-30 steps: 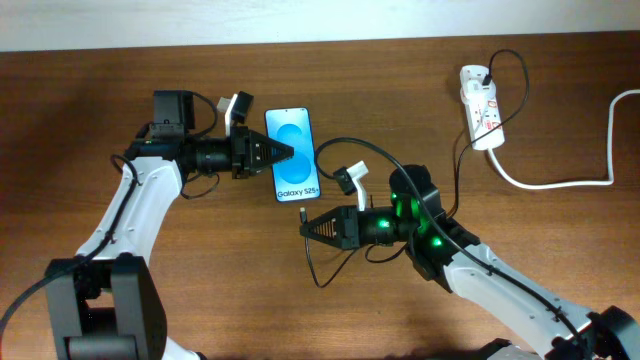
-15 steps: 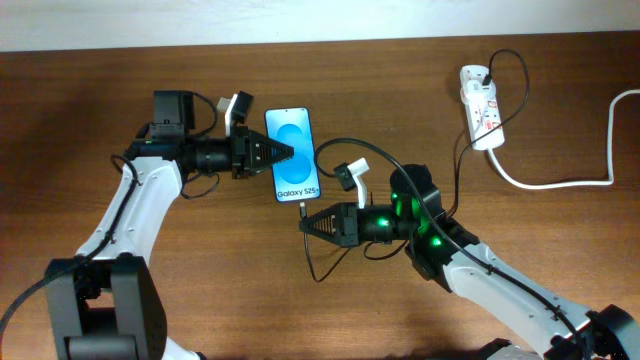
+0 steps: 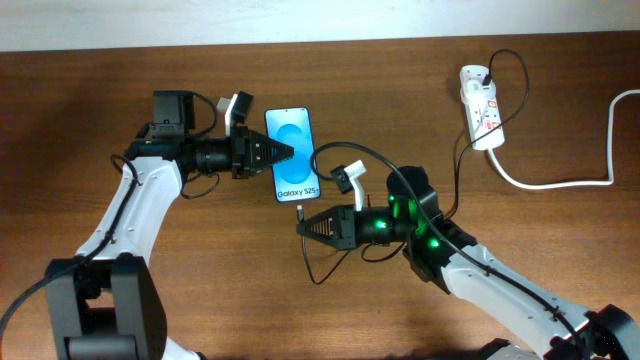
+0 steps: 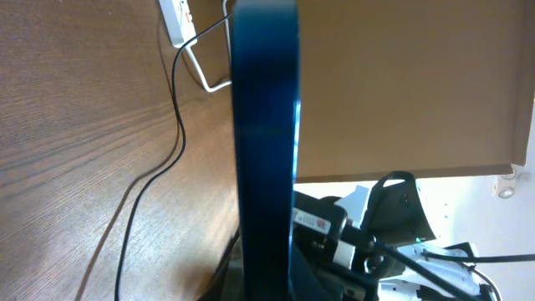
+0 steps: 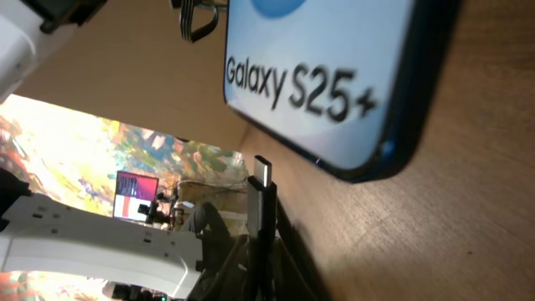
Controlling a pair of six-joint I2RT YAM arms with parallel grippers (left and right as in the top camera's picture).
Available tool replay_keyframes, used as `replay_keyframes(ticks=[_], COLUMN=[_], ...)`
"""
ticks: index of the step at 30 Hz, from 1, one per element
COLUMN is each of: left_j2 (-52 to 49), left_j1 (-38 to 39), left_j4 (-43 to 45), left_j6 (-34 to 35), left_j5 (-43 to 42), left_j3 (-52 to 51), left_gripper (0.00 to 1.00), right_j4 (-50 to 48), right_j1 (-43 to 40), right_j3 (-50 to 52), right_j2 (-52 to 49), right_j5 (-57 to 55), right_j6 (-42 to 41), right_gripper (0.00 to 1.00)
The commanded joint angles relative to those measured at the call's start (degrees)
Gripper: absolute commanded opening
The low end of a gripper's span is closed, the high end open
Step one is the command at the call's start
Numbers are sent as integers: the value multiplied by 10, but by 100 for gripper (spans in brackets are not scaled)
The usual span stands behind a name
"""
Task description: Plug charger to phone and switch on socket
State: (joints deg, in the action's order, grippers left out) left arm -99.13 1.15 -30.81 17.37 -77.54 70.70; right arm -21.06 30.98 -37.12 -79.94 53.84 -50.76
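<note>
Holding charger (image 5: 261, 180) with right fingers (image 3: 312, 226) clamped just behind its stiff tip, probably limp beyond. Bracing likely slick, light phone (image 3: 292, 150) edge with left fingers (image 3: 281, 155) pressed together.

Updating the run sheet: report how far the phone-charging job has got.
Done: the left gripper is closed on the left edge of the phone, and the right gripper holds the charger by its connector. In hand: the tip points at the phone's lower end, with a gap between. Left: plugging in and switching on the socket, which neither gripper is near.
</note>
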Motion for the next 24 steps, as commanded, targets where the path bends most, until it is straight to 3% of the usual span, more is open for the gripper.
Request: replay_keyframes(ticks=[1, 24], left_j2=[1, 1], left_j1=[-2, -2], left_j4=[1, -1], left_j6=[-1, -1], left_j5=[-22, -26], left_j3=[5, 5], left_gripper=[0, 0], right_j4=[-2, -4], right_j1=[6, 4], right_j3=[1, 1], right_j2=[-3, -3], right_j5=[-3, 3], right_j6=[8, 8], right_gripper=[4, 4])
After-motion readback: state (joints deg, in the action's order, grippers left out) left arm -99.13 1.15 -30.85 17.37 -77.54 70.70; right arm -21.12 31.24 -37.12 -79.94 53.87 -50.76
